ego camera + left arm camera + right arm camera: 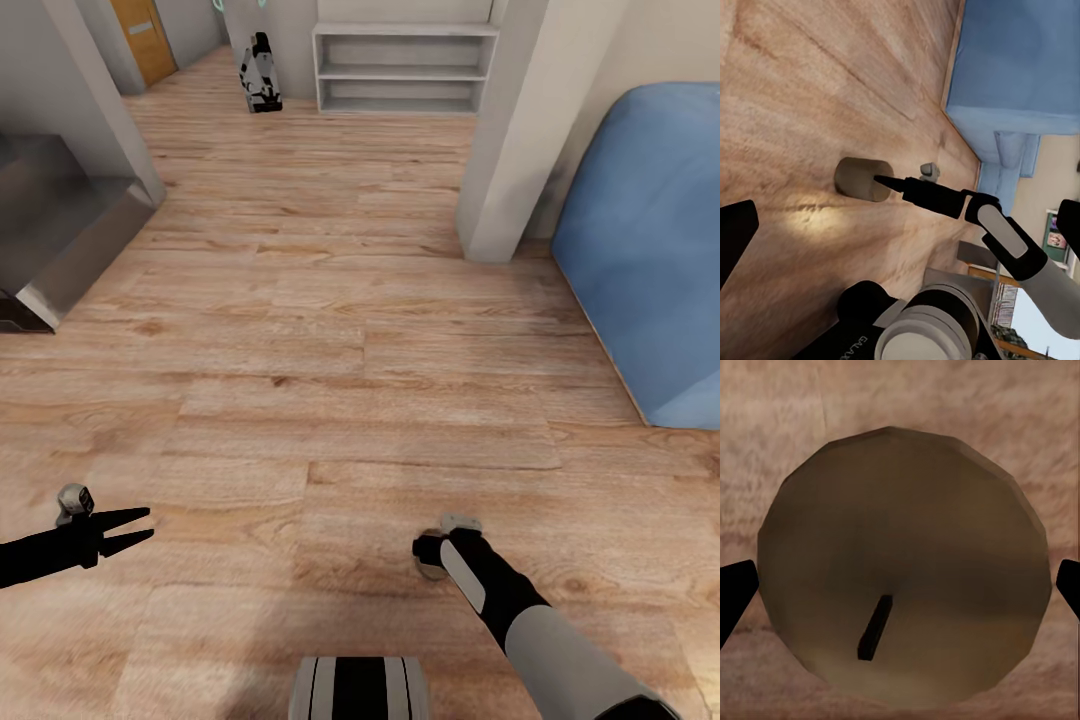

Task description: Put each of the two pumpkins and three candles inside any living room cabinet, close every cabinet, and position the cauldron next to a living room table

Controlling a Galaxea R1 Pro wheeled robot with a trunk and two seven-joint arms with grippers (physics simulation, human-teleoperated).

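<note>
Low in the head view, right of centre, the right gripper [432, 557] points down at the wood floor [300, 330] over a candle [430, 570], of which little shows past the wrist; the right wrist view looks straight down on that candle [904, 559], a grey-beige round top with a short dark wick [874, 628] off centre, and a black fingertip [736, 598] stands at each side of it, apart from its rim, so the pincer is spread and grasps nothing. From the left wrist view the same candle [862, 180] sits as a stubby cylinder on the planks with the right gripper's [889, 182] tip at its side (contact cannot be told there); the small grey thing just beyond is the camera on that gripper's wrist. At the lower left of the head view the left gripper [135, 528] hangs above bare floor with its two black fingers parted in a narrow V, released. Further out, a blue sofa [650, 260] fills the right edge, a pale pillar [505, 130] stands beside it, white shelves [405, 65] line the top centre, and a grey metal unit [60, 240] sits at the upper left.
</note>
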